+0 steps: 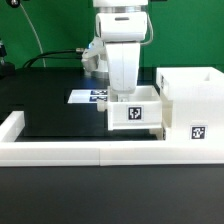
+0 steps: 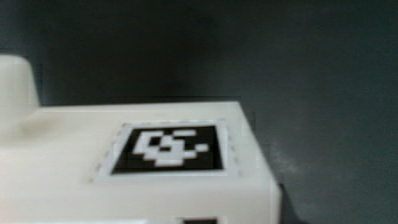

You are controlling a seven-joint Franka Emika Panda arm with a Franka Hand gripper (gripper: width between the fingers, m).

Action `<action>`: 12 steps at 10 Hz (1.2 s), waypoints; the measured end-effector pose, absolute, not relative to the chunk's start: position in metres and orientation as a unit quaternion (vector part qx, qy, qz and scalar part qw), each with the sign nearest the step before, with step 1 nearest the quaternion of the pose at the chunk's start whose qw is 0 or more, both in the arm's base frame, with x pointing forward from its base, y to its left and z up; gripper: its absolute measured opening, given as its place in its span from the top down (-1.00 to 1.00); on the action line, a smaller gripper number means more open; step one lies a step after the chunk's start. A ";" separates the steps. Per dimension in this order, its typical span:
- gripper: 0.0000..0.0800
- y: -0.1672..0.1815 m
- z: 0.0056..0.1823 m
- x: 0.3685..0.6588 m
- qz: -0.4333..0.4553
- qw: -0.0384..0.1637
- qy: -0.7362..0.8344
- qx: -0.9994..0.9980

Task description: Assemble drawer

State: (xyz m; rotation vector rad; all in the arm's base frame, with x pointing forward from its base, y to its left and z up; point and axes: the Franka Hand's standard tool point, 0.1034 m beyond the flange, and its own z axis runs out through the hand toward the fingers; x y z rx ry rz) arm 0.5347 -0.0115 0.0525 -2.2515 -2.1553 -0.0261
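The gripper (image 1: 128, 92) reaches down into a small tray (image 1: 134, 112) beside the box housing (image 1: 192, 115) on the black counter (image 1: 50, 105). Its jaws are clamped. Next, apparently: sliding the tray into the housing's open front.

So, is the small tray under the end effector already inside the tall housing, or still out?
Out. The tray is beside the housing, at its open front.

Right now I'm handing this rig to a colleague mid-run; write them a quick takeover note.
Gripper: lowered into the small tray; fingers clamped nearly shut.
Tray: behind the low white wall, touching the box housing on the exterior view's right.
Marker board: behind the arm.
Done: tray brought beside the housing.
Left: slide it in; only one tray is visible.
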 end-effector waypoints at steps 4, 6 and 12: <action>0.89 -0.003 0.057 0.538 -0.013 0.010 -0.696 -0.718; 0.89 0.000 0.057 0.538 -0.014 0.011 -0.698 -0.716; 0.89 0.000 0.054 0.538 -0.012 0.012 -0.696 -0.718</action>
